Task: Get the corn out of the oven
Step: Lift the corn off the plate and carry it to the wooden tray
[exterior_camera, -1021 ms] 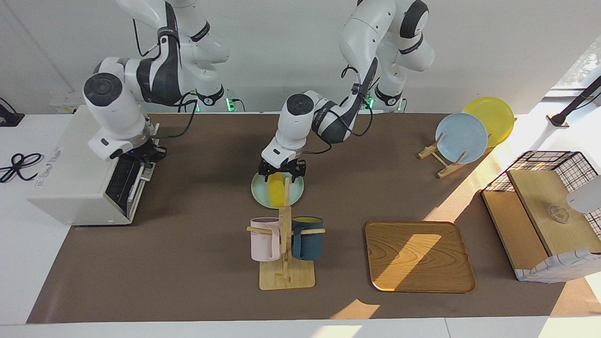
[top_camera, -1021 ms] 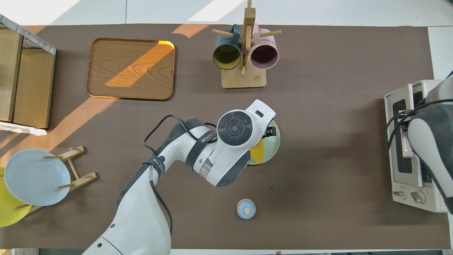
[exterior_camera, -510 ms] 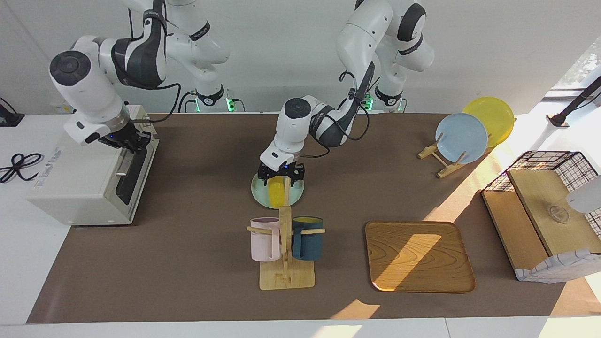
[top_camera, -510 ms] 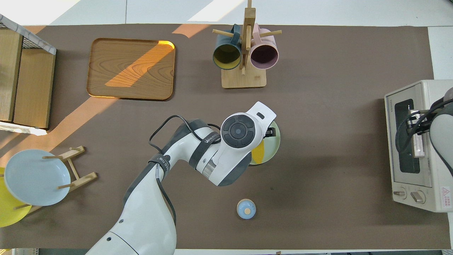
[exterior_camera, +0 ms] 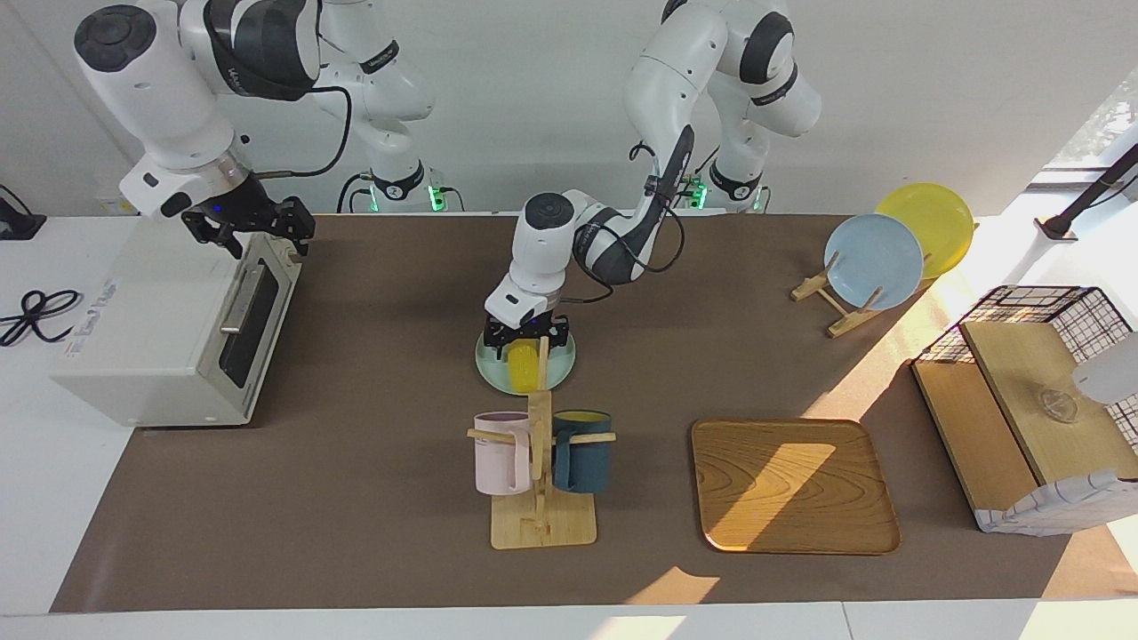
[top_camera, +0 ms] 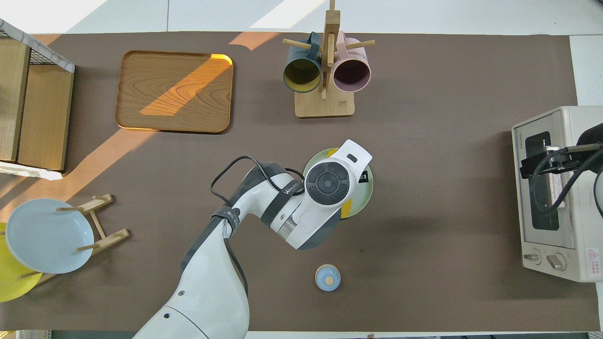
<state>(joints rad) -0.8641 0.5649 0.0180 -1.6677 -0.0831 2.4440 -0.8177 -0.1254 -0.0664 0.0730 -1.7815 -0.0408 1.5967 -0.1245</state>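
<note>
The corn [exterior_camera: 525, 373] lies on a pale green plate [exterior_camera: 493, 373] mid-table; a strip of it also shows in the overhead view [top_camera: 346, 207]. My left gripper [exterior_camera: 526, 342] is low over the plate, open, with a finger on each side of the middle of the corn. The off-white oven [exterior_camera: 133, 338] stands at the right arm's end of the table with its dark glass door shut and its inside hidden. My right gripper [exterior_camera: 249, 227] is open and raised over the top edge of the door, touching nothing.
A mug rack [exterior_camera: 540, 462] with a pink and a dark blue mug stands just farther out than the plate. A wooden tray [exterior_camera: 791, 484], a plate stand [exterior_camera: 876, 262] and a wire basket [exterior_camera: 1022, 400] are toward the left arm's end. A small blue jar [top_camera: 327, 278] stands near the robots.
The right gripper swung the oven door up until it shut, then rose off it. The left gripper sank a little lower over the corn on the plate.
</note>
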